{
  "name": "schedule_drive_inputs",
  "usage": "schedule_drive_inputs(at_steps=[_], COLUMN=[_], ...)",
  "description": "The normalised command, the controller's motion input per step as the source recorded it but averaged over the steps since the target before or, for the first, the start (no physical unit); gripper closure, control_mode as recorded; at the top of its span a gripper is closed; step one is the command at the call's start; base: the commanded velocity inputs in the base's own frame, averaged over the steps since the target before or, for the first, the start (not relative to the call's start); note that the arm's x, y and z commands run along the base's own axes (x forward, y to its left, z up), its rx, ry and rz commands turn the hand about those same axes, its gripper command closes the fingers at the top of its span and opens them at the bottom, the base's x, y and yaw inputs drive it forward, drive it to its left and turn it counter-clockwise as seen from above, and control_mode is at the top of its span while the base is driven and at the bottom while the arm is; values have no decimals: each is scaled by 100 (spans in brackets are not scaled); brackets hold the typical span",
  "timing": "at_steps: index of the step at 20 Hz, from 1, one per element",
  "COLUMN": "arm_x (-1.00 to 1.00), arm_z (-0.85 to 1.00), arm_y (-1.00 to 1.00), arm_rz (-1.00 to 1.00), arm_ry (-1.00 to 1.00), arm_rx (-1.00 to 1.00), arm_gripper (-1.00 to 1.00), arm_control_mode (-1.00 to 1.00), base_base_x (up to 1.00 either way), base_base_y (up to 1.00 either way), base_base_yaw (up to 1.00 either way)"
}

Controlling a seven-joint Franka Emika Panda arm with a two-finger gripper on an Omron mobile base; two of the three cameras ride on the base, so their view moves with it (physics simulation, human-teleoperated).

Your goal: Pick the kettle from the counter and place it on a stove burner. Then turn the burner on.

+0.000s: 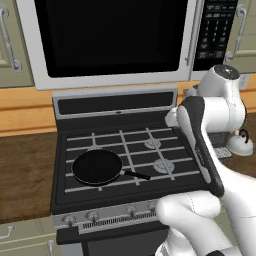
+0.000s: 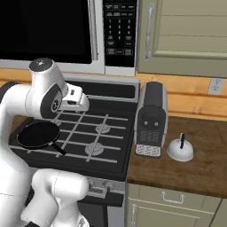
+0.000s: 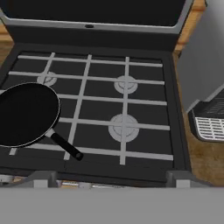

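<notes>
A: Where do we locate the small squat white-silver dome kettle with the dark arched handle?

B: It stands upright on the dark-brown wood-grain worktop, just beside the boxy grey-black coffee machine, right of the black stove.

A: State of the two-finger gripper?

B: It hangs over the stove, well apart from the kettle. Its jaws stand released; we hold nothing.

A: Handling?

B: We judge it light, rigid and smooth-sided, so the dome would likely slip. We take hold at the arched handle, from above.

A: Destination?

B: The larger round silvery-grey burner disc, apart from the black round frying pan.
</notes>
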Motion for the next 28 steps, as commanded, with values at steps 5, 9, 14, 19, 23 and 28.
schedule_drive_inputs(at_steps=[5, 9, 14, 19, 23, 28], arm_x=[-84, -78, -57, -59, -34, -9], arm_z=[6, 2, 4, 0, 0, 0], arm_y=[-39, -86, -100, -100, -100, -100], arm_rz=[-6, -20, -28, -33, -35, -24], arm_ry=[-29, -17, -3, 0, 2, 1], arm_rx=[0, 1, 3, 6, 5, 9], arm_gripper=[-100, -100, -100, -100, -100, -100], arm_control_mode=[-100, -100, -100, -100, -100, -100], base_base_x=[0, 0, 0, 0, 0, 0], base_base_y=[0, 0, 0, 0, 0, 0], base_base_yaw=[0, 0, 0, 0, 0, 0])
